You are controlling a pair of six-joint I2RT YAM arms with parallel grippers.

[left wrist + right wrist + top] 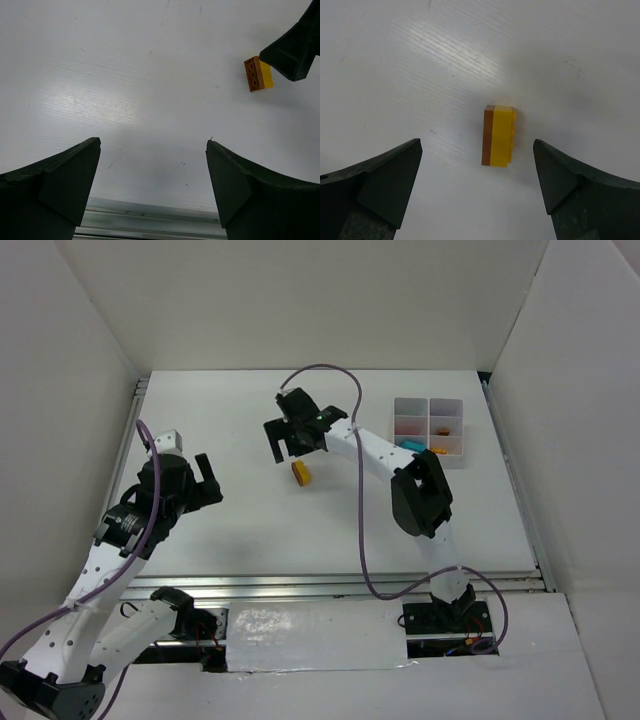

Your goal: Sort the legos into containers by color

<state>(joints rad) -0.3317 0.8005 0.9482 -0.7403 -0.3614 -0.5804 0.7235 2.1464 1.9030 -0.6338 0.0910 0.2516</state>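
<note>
Near: my left jaws, wide open and empty above the worktop (220, 410), with the brick (499, 136) well off to their right. Middle: my right jaws, wide open, hang over the yellow-and-brown brick, which lies on its side between them, long axis across their closing line; this arm is farther back. Far: tray (397, 416) at right rear, holding a cyan piece (412, 443) and an orange piece (440, 449); no legible writing anywhere.

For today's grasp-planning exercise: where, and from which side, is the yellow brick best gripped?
Probably take the yellow brick across its narrow width, from straight above: one finger on its brown face, one on the studded side. It lies on its side, long edges parallel to the fingers of the open right gripper.
</note>
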